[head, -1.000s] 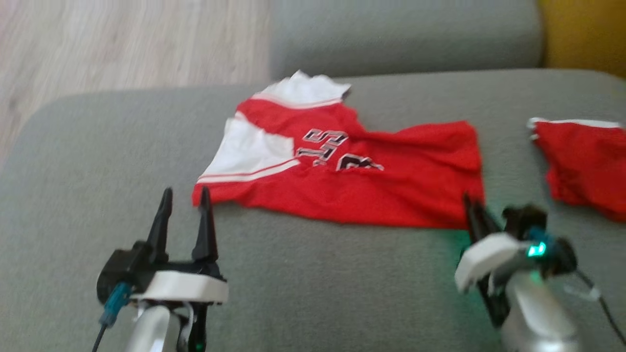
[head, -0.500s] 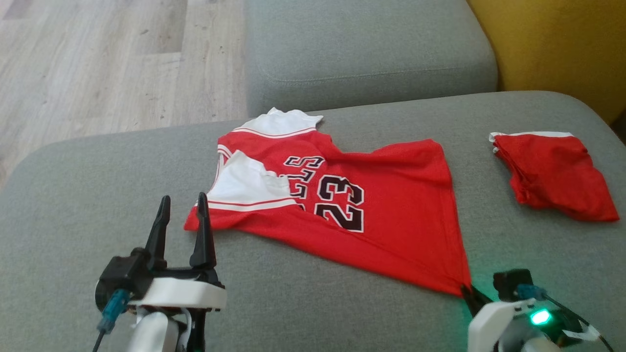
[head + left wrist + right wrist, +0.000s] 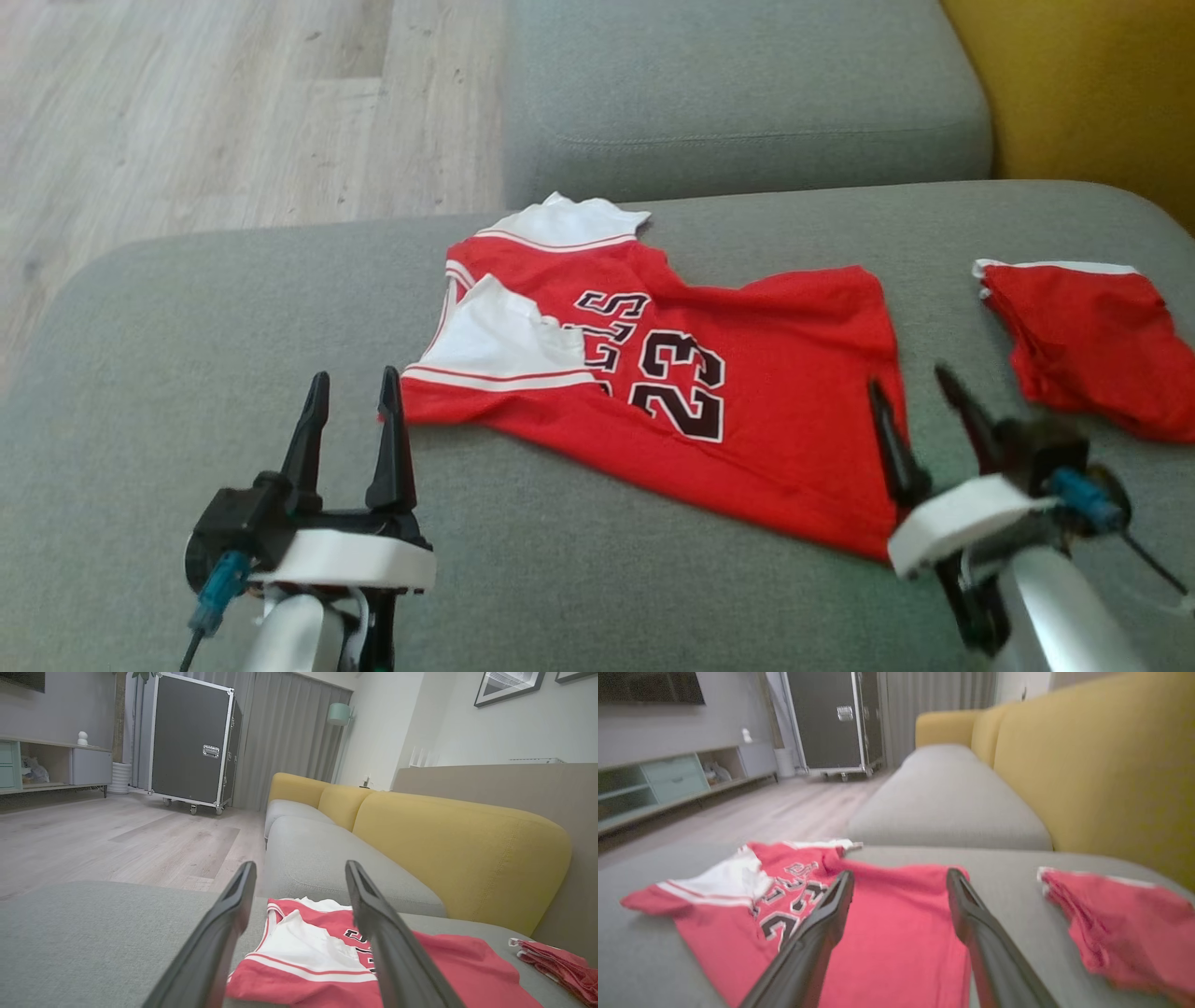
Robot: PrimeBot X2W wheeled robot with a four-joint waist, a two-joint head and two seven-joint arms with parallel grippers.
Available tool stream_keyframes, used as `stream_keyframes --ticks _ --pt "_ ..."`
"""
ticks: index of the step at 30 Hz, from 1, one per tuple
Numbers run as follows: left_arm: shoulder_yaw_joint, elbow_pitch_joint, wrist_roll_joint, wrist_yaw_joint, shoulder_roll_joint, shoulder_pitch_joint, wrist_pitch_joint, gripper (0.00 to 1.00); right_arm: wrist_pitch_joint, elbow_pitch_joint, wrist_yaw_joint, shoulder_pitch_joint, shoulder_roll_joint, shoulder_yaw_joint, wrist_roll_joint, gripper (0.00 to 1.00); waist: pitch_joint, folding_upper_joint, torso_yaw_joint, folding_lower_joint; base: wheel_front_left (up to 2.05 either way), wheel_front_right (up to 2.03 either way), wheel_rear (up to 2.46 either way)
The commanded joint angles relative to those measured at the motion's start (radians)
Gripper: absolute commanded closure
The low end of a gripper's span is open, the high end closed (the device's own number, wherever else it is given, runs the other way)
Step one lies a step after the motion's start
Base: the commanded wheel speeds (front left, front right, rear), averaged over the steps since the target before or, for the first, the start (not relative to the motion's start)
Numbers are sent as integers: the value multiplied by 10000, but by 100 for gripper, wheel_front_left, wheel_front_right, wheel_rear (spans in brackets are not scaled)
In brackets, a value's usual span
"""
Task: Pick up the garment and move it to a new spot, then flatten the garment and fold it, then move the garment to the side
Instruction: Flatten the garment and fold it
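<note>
Firstly, head view. Item: red jersey (image 3: pixel 747 411), white shoulder panels, number 23, lying spread but rumpled on the grey seat cushion (image 3: pixel 187 373), collar end toward the left, hem toward the right. Left gripper (image 3: pixel 355 378): fingers apart, nothing between them, tips just beside the near left corner of the cloth. Right gripper (image 3: pixel 907 377): fingers wide, empty, its left finger crossing the hem edge; contact cannot be told. Second red garment (image 3: pixel 1092 345): bunched, on the same cushion, apart from the jersey to the right. Wooden floor (image 3: pixel 187 112) beyond the cushion.

Left wrist view. Left gripper (image 3: pixel 300 865): fingers wide, holding nothing. Jersey (image 3: pixel 303 952) lies on the cushion past them, its white panel seen between the fingers. Yellow backrest (image 3: pixel 467 849) to the right; black wheeled case (image 3: pixel 191 742) across the floor.

Right wrist view, blurred. Right gripper (image 3: pixel 901 874): fingers wide, empty, over the plain red lower part of the jersey (image 3: pixel 887 942); second red garment (image 3: pixel 1120 914) to the right.
</note>
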Motion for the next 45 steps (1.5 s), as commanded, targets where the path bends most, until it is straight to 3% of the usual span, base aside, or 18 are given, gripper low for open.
stream_keyframes --ticks 1,8,14,32,45 --pt "262 -389 117 -15 81 -435 -51 0 -519 -522 35 -683 32 244 130 0 91 0 133 0 0 0 0" --pt "189 -361 173 -63 81 -431 -51 0 -1008 -204 35 -1023 186 253 179 0 280 0 684 0 0 0 0" --pt "-94 -357 145 -98 81 -639 -51 0 -1069 519 35 -1803 136 948 137 0 875 0 1519 0 0 0 0" --pt "-2000 -311 -815 270 81 -1644 -51 0 -108 5079 35 -5652 -815 4514 1845 0 2384 0 4613 0 0 0 0" --pt "-1906 -759 -985 613 81 -1534 -51 0 29 7089 35 -7131 -962 5803 2603 0 3134 0 5102 0 0 0 0"
